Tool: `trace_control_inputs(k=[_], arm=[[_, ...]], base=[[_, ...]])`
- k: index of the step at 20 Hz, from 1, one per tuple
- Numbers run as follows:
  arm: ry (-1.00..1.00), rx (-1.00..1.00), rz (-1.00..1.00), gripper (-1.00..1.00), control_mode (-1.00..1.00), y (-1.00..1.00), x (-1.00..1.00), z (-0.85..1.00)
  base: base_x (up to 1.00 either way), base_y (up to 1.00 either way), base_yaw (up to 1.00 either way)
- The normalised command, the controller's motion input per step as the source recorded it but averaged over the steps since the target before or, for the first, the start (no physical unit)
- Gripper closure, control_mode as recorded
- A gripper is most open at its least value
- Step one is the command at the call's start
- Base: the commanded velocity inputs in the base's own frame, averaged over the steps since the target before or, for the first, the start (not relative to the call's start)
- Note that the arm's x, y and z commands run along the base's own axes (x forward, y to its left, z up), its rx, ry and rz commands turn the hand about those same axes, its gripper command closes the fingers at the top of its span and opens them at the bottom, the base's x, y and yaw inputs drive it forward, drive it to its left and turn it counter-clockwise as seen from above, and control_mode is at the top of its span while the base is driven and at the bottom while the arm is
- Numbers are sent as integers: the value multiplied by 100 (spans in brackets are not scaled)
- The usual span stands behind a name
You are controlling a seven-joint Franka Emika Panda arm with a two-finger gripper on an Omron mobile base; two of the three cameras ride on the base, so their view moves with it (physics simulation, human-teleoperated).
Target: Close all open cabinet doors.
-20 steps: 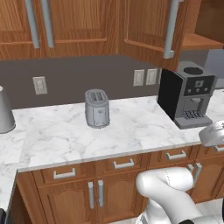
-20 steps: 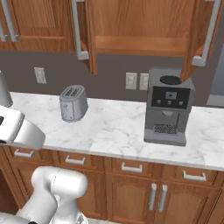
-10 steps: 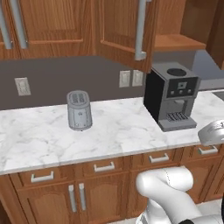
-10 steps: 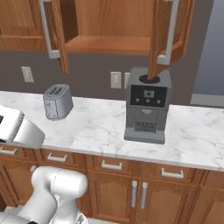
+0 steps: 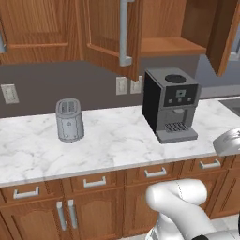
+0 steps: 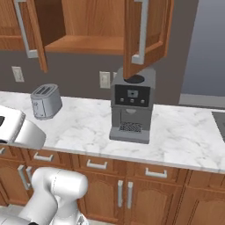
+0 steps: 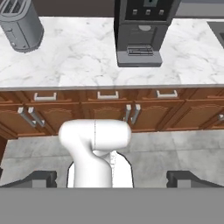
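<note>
Hanging open above the marble counter (image 5: 117, 140), two reddish-brown cabinet doors (image 5: 110, 35) swing out from one upper cabinet: in the left base view one sits at about 12 o'clock with its grey bar handle (image 5: 124, 33) facing the room, the other (image 5: 225, 33) at 2 o'clock by the edge. Directly below stands a black coffee machine (image 6: 132, 105), with a silver toaster (image 6: 45, 101) well apart toward 9 o'clock. In the hand view the gripper (image 7: 111, 179) points at the lower drawers, its dark fingertips (image 7: 37, 178) spread wide apart, holding nothing
</note>
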Motion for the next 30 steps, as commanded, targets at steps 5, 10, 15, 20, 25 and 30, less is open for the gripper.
trace_control_inputs(k=[5,10,15,20,25,30], arm=[[0,0,0,-100,100,0,0,0],[0,0,0,-100,100,0,0,0],[0,0,0,-100,100,0,0,0],[0,0,0,-100,100,0,0,0],[0,0,0,-100,100,0,0,0],[0,0,0,-100,100,0,0,0]], base=[[36,-14,0],[42,0,0],[35,0,-8],[38,0,-9],[42,0,-5],[46,0,0]])
